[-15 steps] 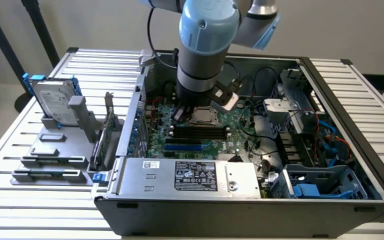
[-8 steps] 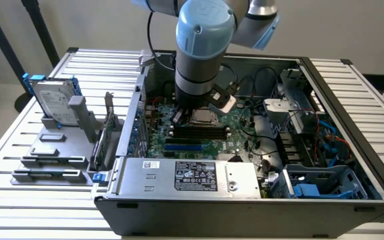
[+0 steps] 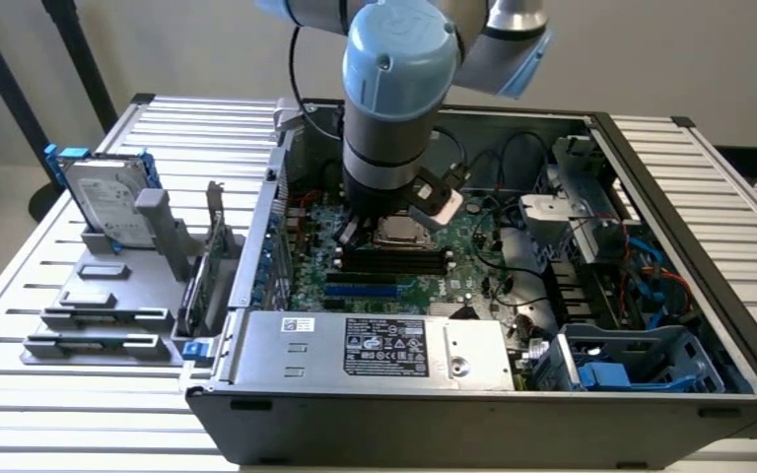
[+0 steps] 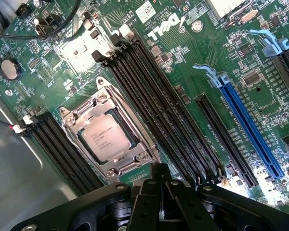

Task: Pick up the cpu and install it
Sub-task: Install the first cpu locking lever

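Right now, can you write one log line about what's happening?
hand: shut, holding nothing | cpu: sitting in socket frame on motherboard | hand position: above board, beside cpu

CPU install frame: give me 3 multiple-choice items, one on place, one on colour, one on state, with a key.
1. Where is the cpu?
A. On the grey rack outside the case
B. Seated in the metal-rimmed socket on the motherboard
C. Held in the claw

2. What colour is the long expansion slot with the light blue latch?
A. Blue
B. White
C. Red

3. What is the claw's state?
A. Wide open
B. Shut on the hard drive
C. Shut, holding nothing

Key:
1 B, the wrist view shows the silver chip lying inside the socket frame.
2 A, the slot body is bright blue beside the black slots.
3 C, the claw has its black fingers together above the board, with nothing between them; the hard drive stands in the rack outside the case.
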{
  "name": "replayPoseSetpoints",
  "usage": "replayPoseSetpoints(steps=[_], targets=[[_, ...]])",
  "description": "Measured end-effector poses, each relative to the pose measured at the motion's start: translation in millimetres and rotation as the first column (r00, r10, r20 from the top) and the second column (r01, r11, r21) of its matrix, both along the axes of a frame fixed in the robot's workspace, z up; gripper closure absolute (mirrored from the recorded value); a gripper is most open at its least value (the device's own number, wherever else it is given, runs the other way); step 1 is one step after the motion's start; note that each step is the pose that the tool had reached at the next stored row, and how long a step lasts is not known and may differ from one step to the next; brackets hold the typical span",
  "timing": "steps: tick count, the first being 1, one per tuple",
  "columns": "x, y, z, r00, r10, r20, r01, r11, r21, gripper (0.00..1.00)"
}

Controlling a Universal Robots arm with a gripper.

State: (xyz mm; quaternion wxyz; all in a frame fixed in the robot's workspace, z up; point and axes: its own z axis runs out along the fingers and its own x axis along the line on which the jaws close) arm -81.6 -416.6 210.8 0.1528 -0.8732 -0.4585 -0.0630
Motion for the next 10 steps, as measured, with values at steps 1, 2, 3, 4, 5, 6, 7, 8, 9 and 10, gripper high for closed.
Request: replayPoseSetpoints(steps=[1,2,3,4,5,6,7,8,9,10], targets=[[-0.3,-0.2,-0.6,1.0,0.0,0.0019,0.0,1.0,0.002,0.89],[-0.6,-0.4,-1.1,1.0,0.0,0.0041,0.0,1.0,0.0043,0.89],[-0.9,-0.7,-1.7,1.0,0.0,0.007,0.0,1.0,0.0081,0.89],[-1.1,-1.1,-2.4,1.0,0.0,0.0094,0.0,0.9999,0.0123,0.89],[-1.5,-1.4,-3.0,0.9999,0.0,0.0112,0.0,0.9999,0.0166,0.89],[-1.8,-1.6,-3.7,0.9999,0.0,0.0126,0.0,0.9998,0.0202,0.89],[-2.1,-1.8,-4.4,0.9999,0.0,0.0138,0.0,0.9997,0.0228,0.89],[-2.4,-1.8,-5.2,0.9999,0.0,0.0148,0.0,0.9997,0.0248,0.89],[-2.6,-1.9,-6.0,0.9999,0.0,0.0158,0.0,0.9996,0.0265,0.89],[-2.9,-2.0,-6.8,0.9999,0.0,0.0169,0.0,0.9996,0.0281,0.89]])
